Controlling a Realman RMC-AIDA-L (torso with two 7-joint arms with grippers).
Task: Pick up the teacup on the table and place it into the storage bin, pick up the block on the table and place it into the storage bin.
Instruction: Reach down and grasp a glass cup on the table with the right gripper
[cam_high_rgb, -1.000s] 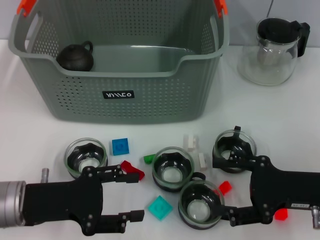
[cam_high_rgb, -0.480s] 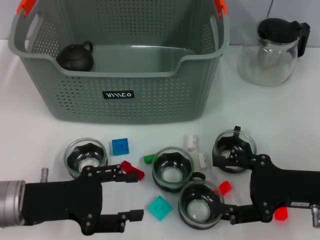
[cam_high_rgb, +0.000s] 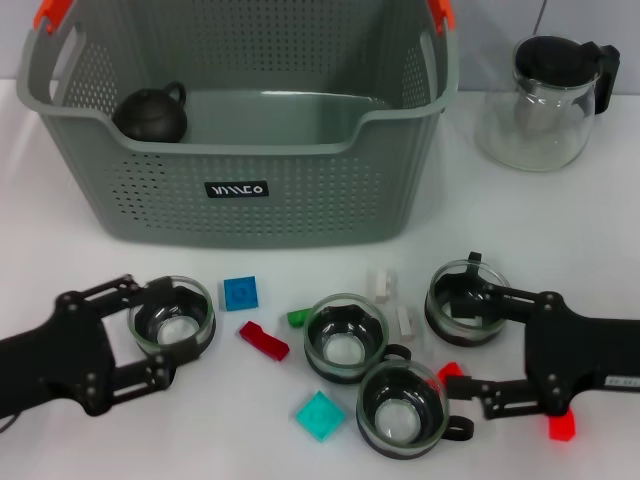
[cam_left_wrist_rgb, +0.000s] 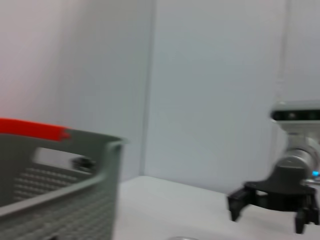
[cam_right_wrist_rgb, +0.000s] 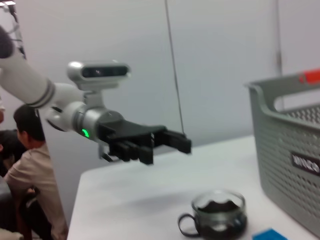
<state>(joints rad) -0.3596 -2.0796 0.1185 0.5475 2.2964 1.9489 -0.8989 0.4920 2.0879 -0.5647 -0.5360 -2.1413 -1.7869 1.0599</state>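
The storage bin (cam_high_rgb: 240, 130) stands on the white table (cam_high_rgb: 560, 230), its black label facing the robot, and a dark round teapot (cam_high_rgb: 151, 114) sits inside it at its left end. In front of the bin lie four glass teacups: one (cam_high_rgb: 173, 315) toward the bin's left front corner, one (cam_high_rgb: 346, 337) before the bin's middle, one (cam_high_rgb: 404, 408) farther from the bin than that, and one (cam_high_rgb: 466, 301) off the bin's right front corner. Small blocks are scattered among them: a blue block (cam_high_rgb: 240, 292) nearest the bin's front wall, a teal block (cam_high_rgb: 319, 415) farthest from it, and a red block (cam_high_rgb: 264, 340) between those two. The left gripper (cam_high_rgb: 140, 330) sits in front of the bin's left end with its fingers spread wide on either side of the leftmost teacup, not closed on it. The right gripper (cam_high_rgb: 478, 345) lies in front of the bin's right corner, jaws wide apart and holding nothing, one finger reaching over the rightmost teacup. A glass jug (cam_high_rgb: 545, 100) stands to the right of the bin.
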